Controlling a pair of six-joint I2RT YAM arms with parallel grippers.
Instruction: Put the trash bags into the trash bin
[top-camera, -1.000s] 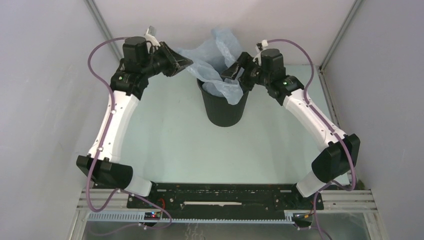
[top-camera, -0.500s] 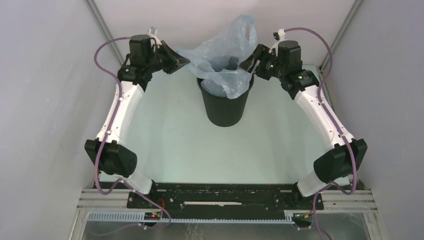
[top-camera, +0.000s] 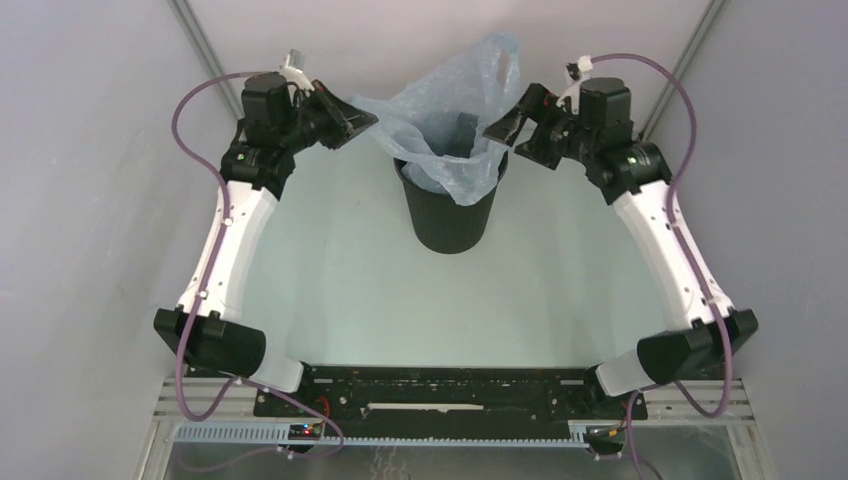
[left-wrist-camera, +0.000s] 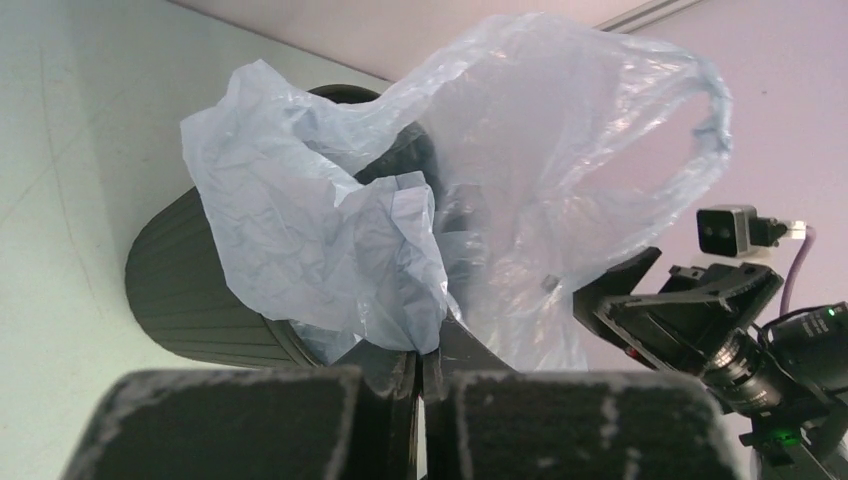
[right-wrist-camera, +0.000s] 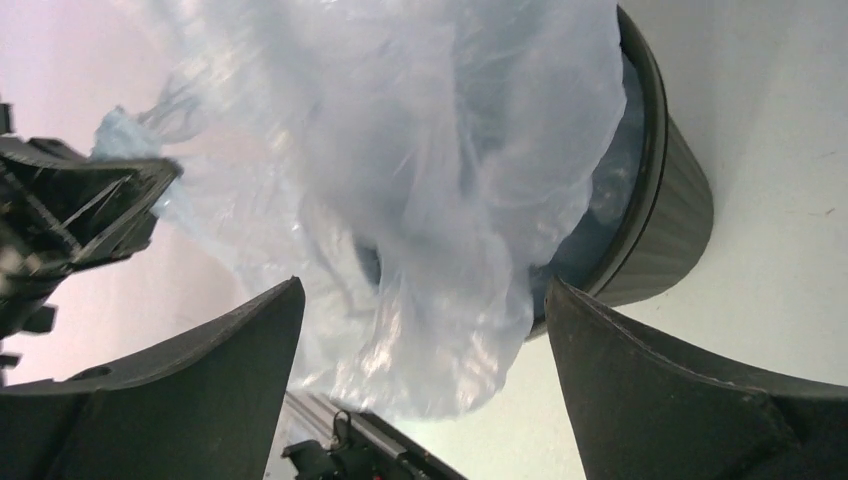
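The black trash bin (top-camera: 450, 215) stands at the table's middle back. The pale blue trash bag (top-camera: 450, 95) sits partly inside it, and its upper part and a handle loop rise high above the rim. My left gripper (top-camera: 366, 118) is shut on the bag's left edge well above rim height; the left wrist view shows the film (left-wrist-camera: 330, 230) pinched between its closed fingers (left-wrist-camera: 425, 362), with the bin (left-wrist-camera: 190, 290) behind. My right gripper (top-camera: 497, 128) is open and empty beside the bag's right side. In the right wrist view its fingers (right-wrist-camera: 425, 290) stand wide apart, with the bag (right-wrist-camera: 440, 180) and the bin (right-wrist-camera: 665, 220) beyond them.
Grey walls with metal corner posts close in the back and sides of the pale green table (top-camera: 350, 280). The arm bases sit on a black rail (top-camera: 450, 390) at the near edge. My left gripper (right-wrist-camera: 80, 200) shows in the right wrist view.
My right gripper has pulled back from the bin's mouth to the right and up. The bag's top and handle loop have risen higher. My left gripper has kept its hold.
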